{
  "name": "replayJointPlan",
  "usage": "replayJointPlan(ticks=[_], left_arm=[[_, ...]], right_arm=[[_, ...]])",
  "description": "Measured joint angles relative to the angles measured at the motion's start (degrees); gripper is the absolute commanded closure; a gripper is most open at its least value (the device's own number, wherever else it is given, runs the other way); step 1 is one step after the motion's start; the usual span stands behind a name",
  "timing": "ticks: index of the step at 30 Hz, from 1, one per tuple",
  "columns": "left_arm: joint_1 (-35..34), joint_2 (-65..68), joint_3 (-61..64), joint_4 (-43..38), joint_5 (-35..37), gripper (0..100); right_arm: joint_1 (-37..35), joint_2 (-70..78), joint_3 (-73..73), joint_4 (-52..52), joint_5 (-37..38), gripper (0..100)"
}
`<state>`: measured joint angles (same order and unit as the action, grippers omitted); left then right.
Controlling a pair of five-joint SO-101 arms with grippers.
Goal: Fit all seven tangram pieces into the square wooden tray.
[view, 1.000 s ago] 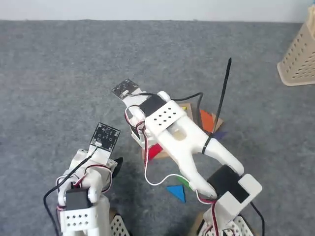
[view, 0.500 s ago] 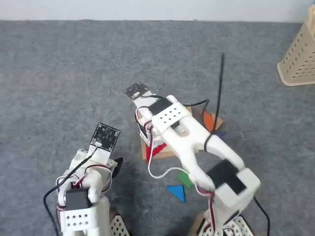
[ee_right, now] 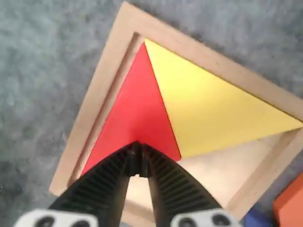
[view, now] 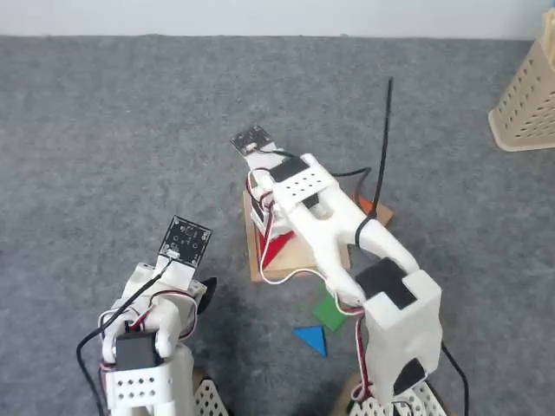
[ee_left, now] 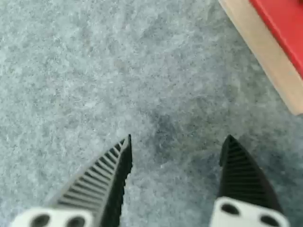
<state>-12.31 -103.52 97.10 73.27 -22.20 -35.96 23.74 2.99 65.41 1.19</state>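
The square wooden tray (ee_right: 90, 124) holds a red triangle (ee_right: 135, 118) and a yellow triangle (ee_right: 213, 109) side by side; the rest of its floor is bare wood. My right gripper (ee_right: 138, 158) is shut, its tips down at the red triangle's point, with nothing seen between them. In the high view the right arm covers most of the tray (view: 253, 264), and the red triangle (view: 273, 247) shows beside it. On the carpet near the arm's base lie a green piece (view: 328, 309) and a blue triangle (view: 312, 338). My left gripper (ee_left: 175, 146) hangs open over bare carpet beside a tray corner (ee_left: 265, 61).
An orange piece (view: 366, 206) and a dark blue piece (ee_right: 258, 220) lie just outside the tray's right side. A beige perforated basket (view: 527, 95) stands at the far right. Grey carpet stretches open to the left and back.
The right arm has swung so its wrist sits farther back over the tray, uncovering the green piece and more of the red triangle. The left arm has stayed still.
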Motion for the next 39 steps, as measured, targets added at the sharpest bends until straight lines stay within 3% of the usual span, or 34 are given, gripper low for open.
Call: replayJointPlan(ticks=[7, 16, 21, 31, 39], left_arm=[[0.0, 0.0, 0.0, 0.0, 0.0, 72], [0.0, 0.0, 0.0, 0.0, 0.0, 72], [0.0, 0.0, 0.0, 0.0, 0.0, 72], [0.0, 0.0, 0.0, 0.0, 0.0, 72], [0.0, 0.0, 0.0, 0.0, 0.0, 72]], right_arm=[[0.0, 0.5, -1.1, 0.8, 0.0, 97.9], [2.9, -14.5, -0.8, 11.3, 0.0, 97.9], [8.5, -21.5, 0.2, 16.4, 1.0, 97.9], [18.1, -34.1, 28.8, 4.0, 9.0, 97.1], [23.6, -35.0, 28.8, 1.8, 12.3, 83.3]])
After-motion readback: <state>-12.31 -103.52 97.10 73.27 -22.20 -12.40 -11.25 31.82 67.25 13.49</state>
